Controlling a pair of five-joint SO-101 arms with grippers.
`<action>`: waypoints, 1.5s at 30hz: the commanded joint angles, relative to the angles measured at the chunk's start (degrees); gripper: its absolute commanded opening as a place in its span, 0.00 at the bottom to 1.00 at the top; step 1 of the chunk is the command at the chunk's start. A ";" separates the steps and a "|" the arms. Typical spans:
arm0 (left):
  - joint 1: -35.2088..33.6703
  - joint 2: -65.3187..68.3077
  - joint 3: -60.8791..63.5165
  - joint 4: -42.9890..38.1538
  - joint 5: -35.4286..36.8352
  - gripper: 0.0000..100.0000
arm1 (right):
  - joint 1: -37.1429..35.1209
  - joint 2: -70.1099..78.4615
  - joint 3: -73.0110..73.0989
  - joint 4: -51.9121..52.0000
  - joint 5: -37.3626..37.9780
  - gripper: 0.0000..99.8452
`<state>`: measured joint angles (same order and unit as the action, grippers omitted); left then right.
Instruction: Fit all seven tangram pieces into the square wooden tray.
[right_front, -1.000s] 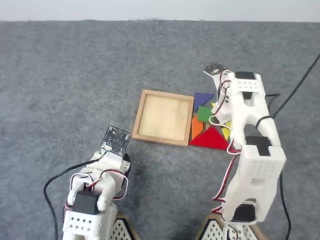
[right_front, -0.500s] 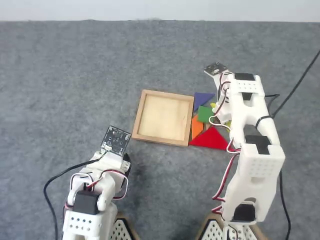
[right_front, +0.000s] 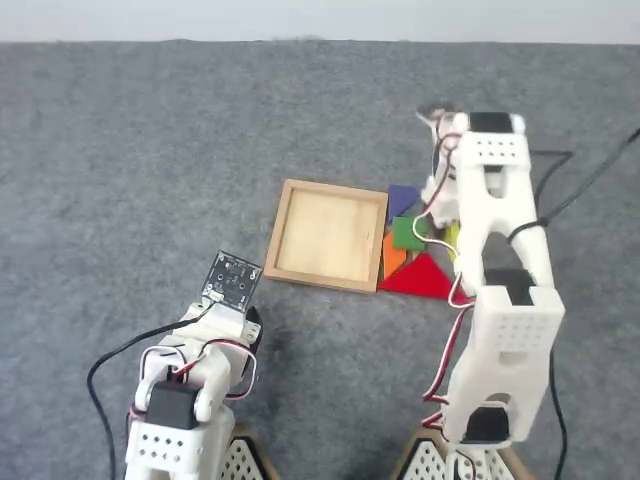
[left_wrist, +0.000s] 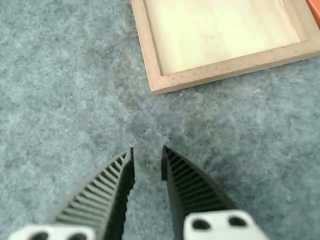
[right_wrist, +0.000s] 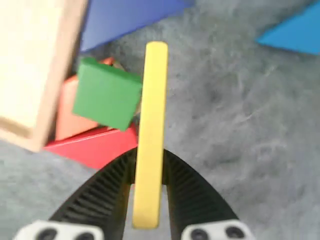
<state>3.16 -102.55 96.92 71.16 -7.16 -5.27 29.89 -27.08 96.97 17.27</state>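
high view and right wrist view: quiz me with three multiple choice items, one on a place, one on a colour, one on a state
1. Where does the green piece lie?
A) beside the tray, among other pieces
B) inside the tray
C) far from the tray, alone

2. The right gripper holds a piece of what colour?
A) blue
B) red
C) yellow

3. The tray is:
A) full
B) empty
C) half filled

Answers: 1 A, it sits just outside the tray's rim. 2 C, the yellow piece stands on edge between the jaws. 3 B, only bare wood shows inside.
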 joint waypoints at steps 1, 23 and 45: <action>0.09 -0.09 -0.40 0.26 0.35 0.09 | -5.85 -10.86 -8.00 5.93 -5.54 0.01; 0.09 -0.09 -0.40 0.26 0.35 0.09 | -28.79 -28.53 31.91 -44.53 -44.75 0.01; 0.09 -0.09 -0.40 0.26 0.35 0.09 | -36.26 -8.22 26.81 -50.15 -54.51 0.01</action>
<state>3.16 -102.55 96.92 71.16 -7.16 -39.82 21.98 4.13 47.82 -36.79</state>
